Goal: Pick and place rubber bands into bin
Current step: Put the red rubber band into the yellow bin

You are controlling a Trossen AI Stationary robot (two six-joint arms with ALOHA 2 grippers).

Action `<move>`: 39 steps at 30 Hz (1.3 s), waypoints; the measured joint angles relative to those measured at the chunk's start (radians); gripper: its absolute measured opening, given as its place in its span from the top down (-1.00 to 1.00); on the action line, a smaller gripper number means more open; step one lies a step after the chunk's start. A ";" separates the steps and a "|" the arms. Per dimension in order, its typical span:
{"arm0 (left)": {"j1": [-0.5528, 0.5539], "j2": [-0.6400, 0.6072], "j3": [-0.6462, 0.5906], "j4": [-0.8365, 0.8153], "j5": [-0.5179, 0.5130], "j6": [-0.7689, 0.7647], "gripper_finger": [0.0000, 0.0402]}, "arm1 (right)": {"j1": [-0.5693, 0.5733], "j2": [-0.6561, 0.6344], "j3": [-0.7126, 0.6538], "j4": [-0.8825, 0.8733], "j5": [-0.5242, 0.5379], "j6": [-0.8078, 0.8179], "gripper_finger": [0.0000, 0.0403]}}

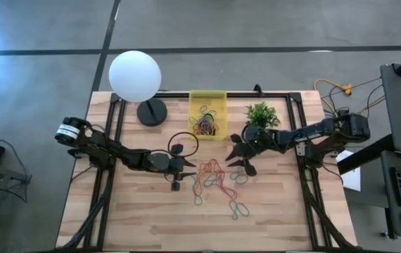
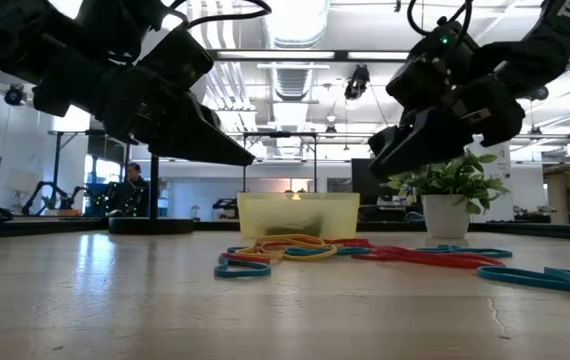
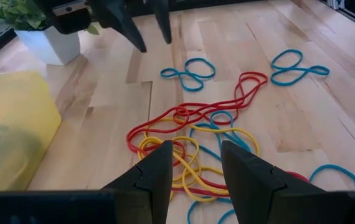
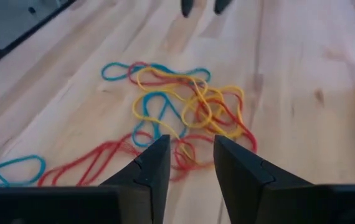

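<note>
Lab, robot arms, exposed ceiling ducts (image 2: 300, 75)

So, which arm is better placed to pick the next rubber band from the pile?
Probably the left. Its tool hangs open right at the edge of the tangled rubber bands. The right tool is also open but slightly farther from them, nearer the bin.

- The bin (image 3: 9, 134) runs off the left wrist picture's edge, only one yellow corner showing.
- Bands inside the bin (image 1: 205, 125) are one knot from above, some colours possible to separate.
- A teal band (image 2: 555, 281) at table height is cut off at the picture's edge.
- A person (image 2: 130, 190) beyond the table's far edge is too small to make out.
</note>
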 joint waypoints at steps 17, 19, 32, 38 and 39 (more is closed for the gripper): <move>0.000 0.000 0.000 0.000 -0.007 -0.006 0.40 | 0.079 0.271 0.158 0.054 0.050 0.069 0.60; 0.000 0.000 0.000 -0.001 -0.007 -0.006 0.40 | 0.079 0.292 0.179 0.040 0.073 0.098 0.62; 0.000 0.000 -0.002 -0.010 -0.008 -0.006 0.40 | 0.130 0.326 0.228 -0.058 0.191 0.142 0.62; 0.000 0.000 -0.003 -0.009 -0.007 -0.006 0.40 | 0.133 0.326 0.227 -0.059 0.221 0.149 0.64; 0.000 0.000 -0.003 -0.009 -0.008 -0.006 0.40 | 0.134 0.326 0.227 -0.059 0.228 0.151 0.64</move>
